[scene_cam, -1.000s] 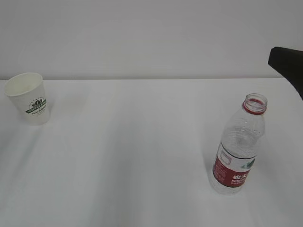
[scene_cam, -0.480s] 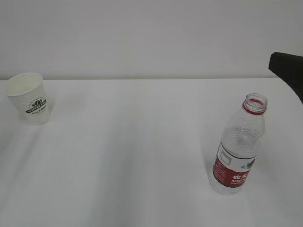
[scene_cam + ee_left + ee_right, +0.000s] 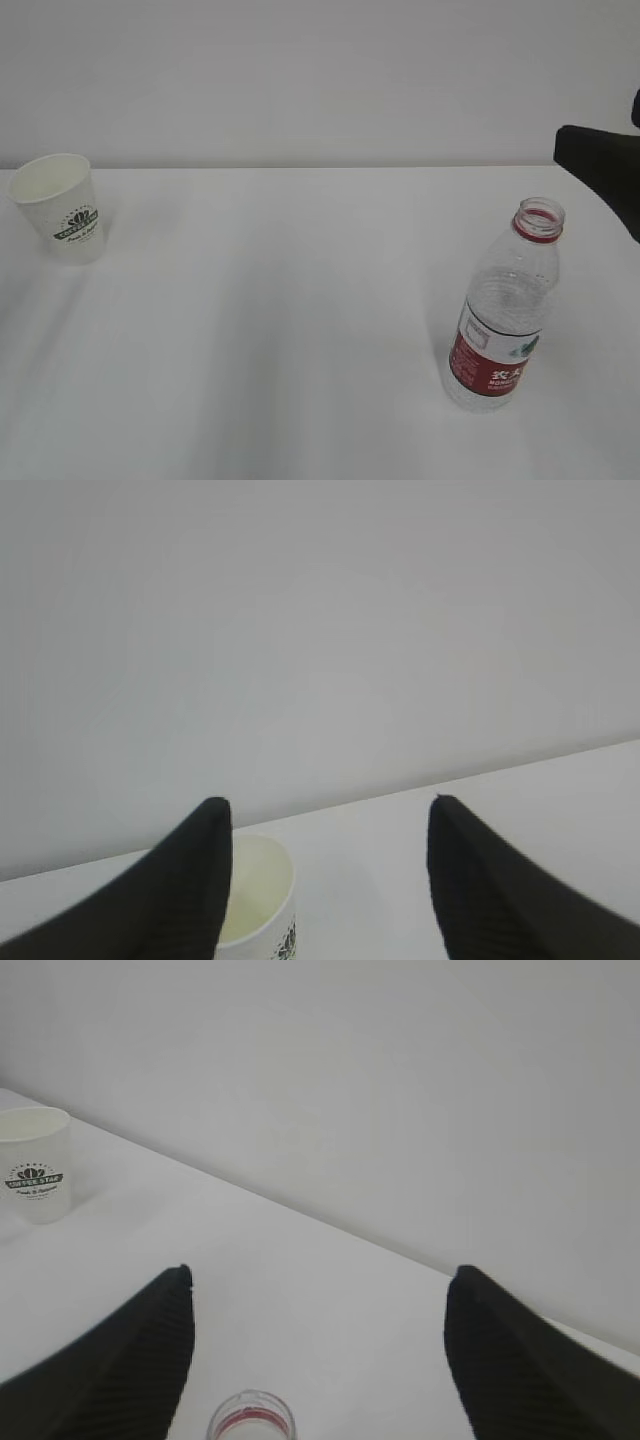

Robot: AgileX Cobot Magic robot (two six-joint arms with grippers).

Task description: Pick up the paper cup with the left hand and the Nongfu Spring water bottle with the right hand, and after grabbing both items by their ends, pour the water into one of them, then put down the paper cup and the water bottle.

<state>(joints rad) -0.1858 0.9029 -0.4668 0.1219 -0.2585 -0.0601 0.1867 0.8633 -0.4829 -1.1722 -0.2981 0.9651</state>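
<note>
Between far-left paper cup and near-right Nongfu Spring water bottle, broad bare table; both hands' jaws wide, empty.

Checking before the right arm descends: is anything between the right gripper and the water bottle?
Nothing visible. In the right wrist view the right gripper is open, its fingers straddling the uncapped mouth of the water bottle just ahead. The paper cup stands far off on the table.
</note>
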